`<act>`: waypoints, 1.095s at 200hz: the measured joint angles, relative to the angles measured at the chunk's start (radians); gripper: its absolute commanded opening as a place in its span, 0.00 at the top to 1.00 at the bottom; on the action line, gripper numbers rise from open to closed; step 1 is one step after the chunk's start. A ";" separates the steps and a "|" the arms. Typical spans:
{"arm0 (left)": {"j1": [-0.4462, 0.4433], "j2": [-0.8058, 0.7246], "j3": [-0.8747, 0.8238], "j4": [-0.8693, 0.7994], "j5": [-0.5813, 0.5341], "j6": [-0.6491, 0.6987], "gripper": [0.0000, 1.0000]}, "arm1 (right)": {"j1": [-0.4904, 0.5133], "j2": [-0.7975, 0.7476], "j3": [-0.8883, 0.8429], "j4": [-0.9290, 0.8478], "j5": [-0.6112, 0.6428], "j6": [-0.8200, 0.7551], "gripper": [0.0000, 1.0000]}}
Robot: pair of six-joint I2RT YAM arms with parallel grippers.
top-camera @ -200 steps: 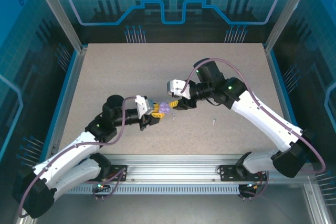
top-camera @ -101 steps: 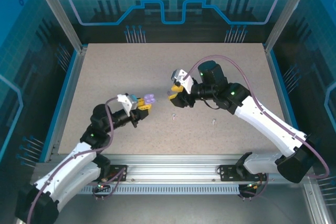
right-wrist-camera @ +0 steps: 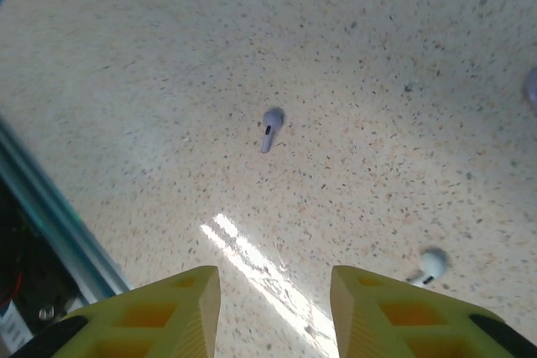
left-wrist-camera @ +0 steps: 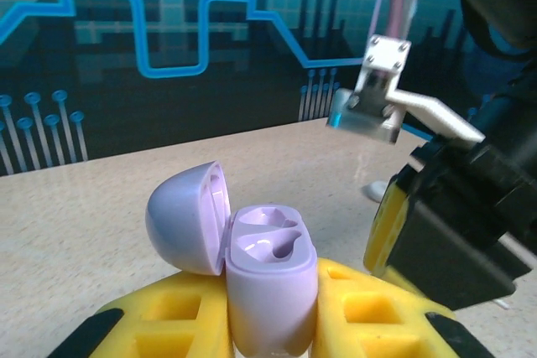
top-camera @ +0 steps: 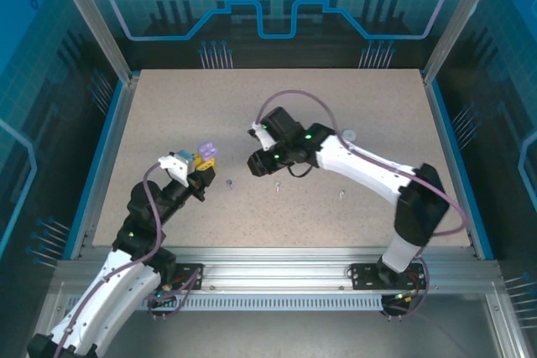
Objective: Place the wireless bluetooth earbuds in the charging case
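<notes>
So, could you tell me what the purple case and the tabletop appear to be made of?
The purple case looks like moulded plastic with a smooth satin finish: it shows soft highlights and crisp rounded wells inside. The tabletop looks like speckled stone or a stone-look laminate, slightly glossy given the bright reflected streak; which of the two is unclear.

Left gripper (top-camera: 202,162): jaws hold an open purple charging case (top-camera: 207,150).
Right gripper (top-camera: 255,162): well above the table (top-camera: 168,106).
Earbuds (top-camera: 278,184): tiny, scattered on table.
</notes>
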 measured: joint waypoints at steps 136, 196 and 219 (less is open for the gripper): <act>0.000 -0.009 0.014 -0.101 -0.074 0.004 0.75 | 0.084 0.497 0.399 -0.083 0.030 0.143 0.69; 0.000 -0.009 0.014 -0.108 -0.074 0.004 0.75 | 0.085 0.559 0.407 -0.093 0.028 0.149 0.71; 0.000 -0.009 0.014 -0.107 -0.074 0.003 0.75 | 0.085 0.573 0.432 -0.100 0.029 0.149 0.73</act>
